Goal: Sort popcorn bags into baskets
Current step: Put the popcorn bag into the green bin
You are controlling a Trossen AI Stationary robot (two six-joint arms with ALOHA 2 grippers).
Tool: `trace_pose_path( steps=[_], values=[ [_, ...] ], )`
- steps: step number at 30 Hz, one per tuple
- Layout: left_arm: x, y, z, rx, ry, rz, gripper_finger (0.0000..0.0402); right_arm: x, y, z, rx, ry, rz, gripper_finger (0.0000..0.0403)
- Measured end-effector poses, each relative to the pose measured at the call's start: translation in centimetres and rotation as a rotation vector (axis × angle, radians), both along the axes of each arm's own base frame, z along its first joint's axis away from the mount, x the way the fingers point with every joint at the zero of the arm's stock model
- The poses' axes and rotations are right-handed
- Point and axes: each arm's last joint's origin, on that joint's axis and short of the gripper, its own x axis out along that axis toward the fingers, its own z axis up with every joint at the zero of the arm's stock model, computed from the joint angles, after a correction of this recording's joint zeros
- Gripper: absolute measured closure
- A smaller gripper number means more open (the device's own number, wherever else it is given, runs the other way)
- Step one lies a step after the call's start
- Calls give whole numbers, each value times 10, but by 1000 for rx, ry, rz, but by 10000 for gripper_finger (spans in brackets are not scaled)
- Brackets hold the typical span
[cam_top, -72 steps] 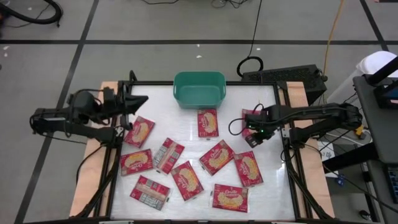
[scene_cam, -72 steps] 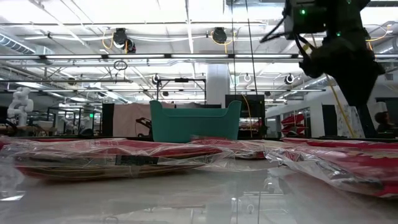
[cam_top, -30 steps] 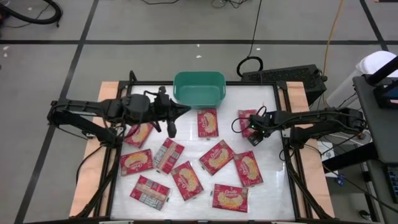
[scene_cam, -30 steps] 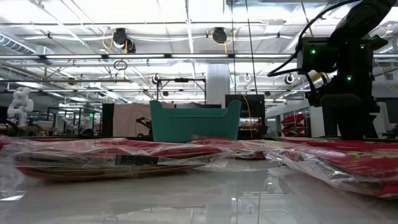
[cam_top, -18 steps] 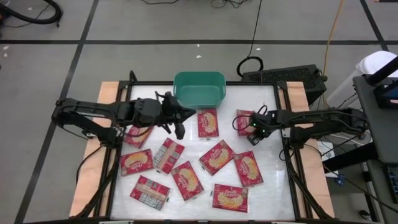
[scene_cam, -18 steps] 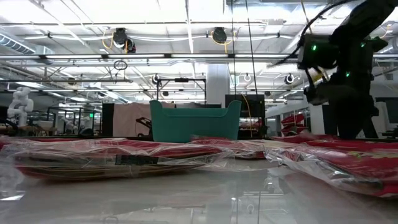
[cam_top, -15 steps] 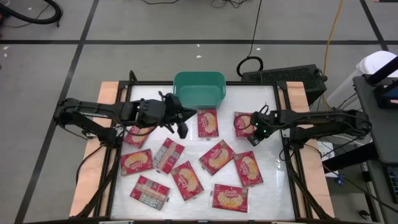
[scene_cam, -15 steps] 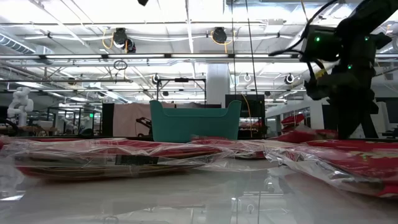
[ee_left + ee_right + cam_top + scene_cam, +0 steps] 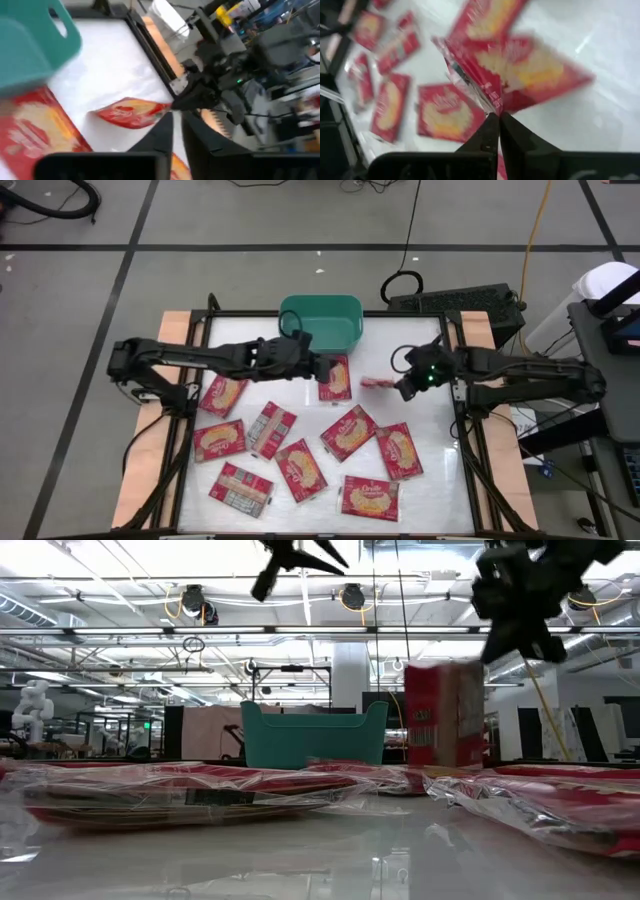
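A popcorn bag (image 9: 378, 383) was pinched by one corner between the pressed-together fingers of the right tool (image 9: 398, 389) and held clear of the table (image 9: 400, 340), right of the teal basket (image 9: 320, 323). The left tool (image 9: 322, 367) was poised above another bag (image 9: 334, 378) just in front of the basket, its fingers almost together, gripping nothing. Other bags were spread flat across the table.

A black cable (image 9: 411, 240) crosses the grey floor (image 9: 200, 220) behind the table (image 9: 430, 480).
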Motion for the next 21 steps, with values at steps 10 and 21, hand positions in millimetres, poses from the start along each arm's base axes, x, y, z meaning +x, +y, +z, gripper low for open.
trace_pose_path(
  steps=[10,21],
  values=[
    [24,12,-21,-456,-124,91,157,19,-6,42,-120,-82,-10,403],
    [44,13,-53,-665,-61,56,103,30,-10,65,-260,-142,34,403]
  ],
)
